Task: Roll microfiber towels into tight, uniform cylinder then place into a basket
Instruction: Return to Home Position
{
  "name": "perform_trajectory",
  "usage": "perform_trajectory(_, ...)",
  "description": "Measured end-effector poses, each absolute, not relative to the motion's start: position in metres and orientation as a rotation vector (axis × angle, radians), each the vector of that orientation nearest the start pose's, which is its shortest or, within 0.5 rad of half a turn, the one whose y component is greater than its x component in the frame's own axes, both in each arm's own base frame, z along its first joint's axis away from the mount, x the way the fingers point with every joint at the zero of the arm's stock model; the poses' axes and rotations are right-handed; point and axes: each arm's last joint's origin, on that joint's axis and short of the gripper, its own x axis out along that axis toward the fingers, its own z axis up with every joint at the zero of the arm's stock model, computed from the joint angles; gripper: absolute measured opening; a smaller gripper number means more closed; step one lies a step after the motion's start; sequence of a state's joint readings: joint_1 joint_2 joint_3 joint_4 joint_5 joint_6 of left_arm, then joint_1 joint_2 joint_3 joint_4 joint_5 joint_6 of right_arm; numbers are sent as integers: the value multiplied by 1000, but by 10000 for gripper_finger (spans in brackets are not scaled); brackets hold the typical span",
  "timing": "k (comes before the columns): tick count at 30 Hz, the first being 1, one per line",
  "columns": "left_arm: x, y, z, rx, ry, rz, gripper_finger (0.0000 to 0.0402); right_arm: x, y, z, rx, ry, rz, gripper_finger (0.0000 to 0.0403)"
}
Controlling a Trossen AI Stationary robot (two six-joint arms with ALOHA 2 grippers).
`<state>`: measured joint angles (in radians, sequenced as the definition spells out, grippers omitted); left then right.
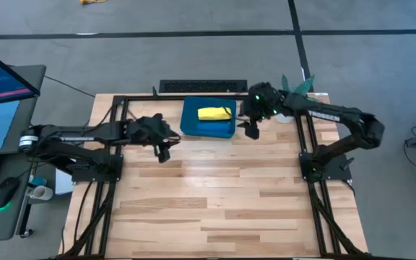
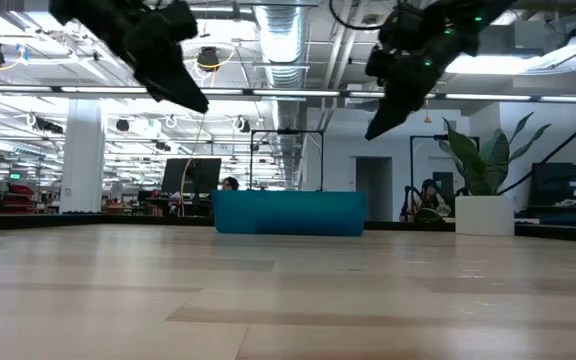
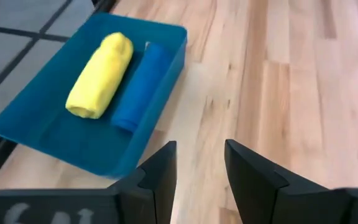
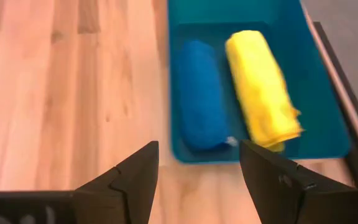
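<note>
Two rolled microfiber towels lie side by side in the dark teal basket at the table's far edge. The yellow towel lies on the far side and the blue towel on the near side. Each roll rests on the basket's floor. My left gripper hovers open above the table, left of the basket. My right gripper hovers open just right of the basket. Neither touches anything.
A white pot with a green plant stands at the table's far right corner. A black frame runs along the table's left, far and right sides. Bare wood stretches from the basket to the near edge.
</note>
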<state>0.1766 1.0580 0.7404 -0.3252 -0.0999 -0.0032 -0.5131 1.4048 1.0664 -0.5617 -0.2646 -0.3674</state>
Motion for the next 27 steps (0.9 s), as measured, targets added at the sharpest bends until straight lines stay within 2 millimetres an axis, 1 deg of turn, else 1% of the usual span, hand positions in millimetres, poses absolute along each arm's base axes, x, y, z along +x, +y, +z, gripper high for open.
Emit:
perform_trajectory(3,202,30,259,-62,592,267,126,244,-120,256,26,805,-87,244)
perform_trajectory(5,194,21,260,-64,552,233,122,239,-111,252,44,771,-90,244)
perform_trajectory(7,185,12,258,-64,528,200,116,234,-103,249,65,749,-88,244)
perform_trajectory(10,172,0,252,-46,457,137,105,231,-90,248,66,672,-76,244)
perform_trajectory(14,157,-9,235,-14,325,81,91,228,-73,256,32,550,-35,244)
perform_trajectory(18,141,-9,217,-20,230,75,79,221,-57,271,-3,471,10,244)
perform_trajectory(23,123,-7,201,-42,171,81,62,201,-50,291,-32,384,11,244)
perform_trajectory(27,110,-6,195,-2,96,77,47,183,-44,301,-70,362,14,244)
